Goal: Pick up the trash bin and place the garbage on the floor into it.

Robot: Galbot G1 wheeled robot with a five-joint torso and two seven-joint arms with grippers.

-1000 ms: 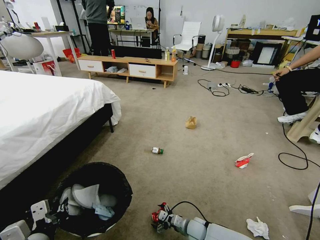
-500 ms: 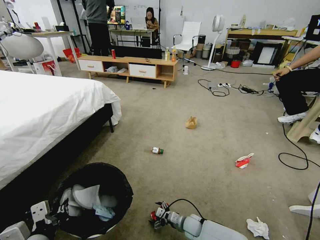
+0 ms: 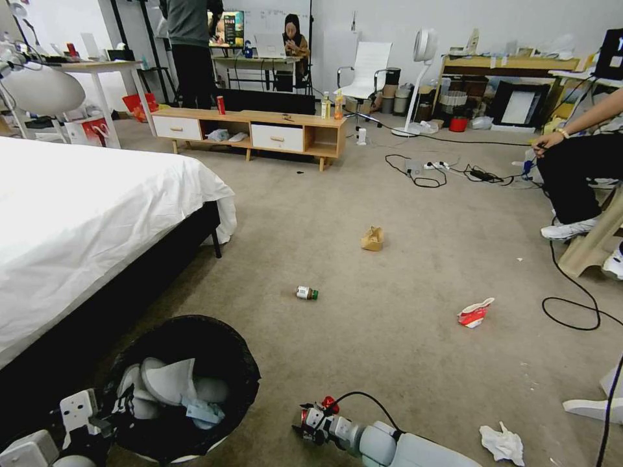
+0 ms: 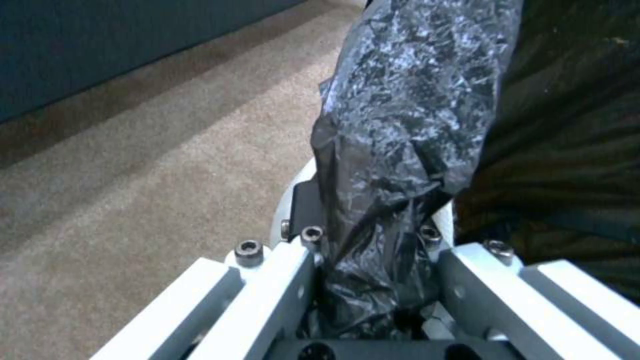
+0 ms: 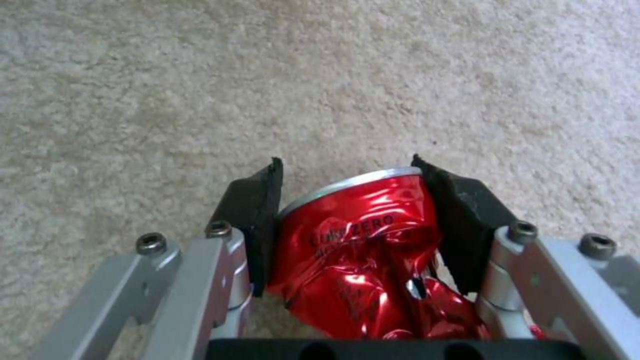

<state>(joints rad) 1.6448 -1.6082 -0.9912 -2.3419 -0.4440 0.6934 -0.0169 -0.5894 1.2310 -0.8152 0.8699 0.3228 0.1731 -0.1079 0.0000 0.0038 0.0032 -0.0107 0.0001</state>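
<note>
Since the earlier pictures the right gripper has shifted a little: it was pointing more to the left and a bit higher, and now it sits slightly lower, near the bottom edge of the head view, just beside the trash bin. The rest of the room has not changed.

The fingers of the right gripper are pinching the crushed red can between the two black pads, and below it is only the floor. In the head view a small red part of the can shows at the gripper tip.

The left gripper is closed on the rim of the trash bin; the black plastic bag is squeezed between its fingers. The bin stands at the lower left of the head view, next to the bed, and inside it lie white and light-blue crumpled pieces.

More garbage is on the carpet: a small green-capped bottle in the middle, a tan paper bag farther away, a red-white crushed carton to the right, and a white crumpled tissue near the right arm.
</note>
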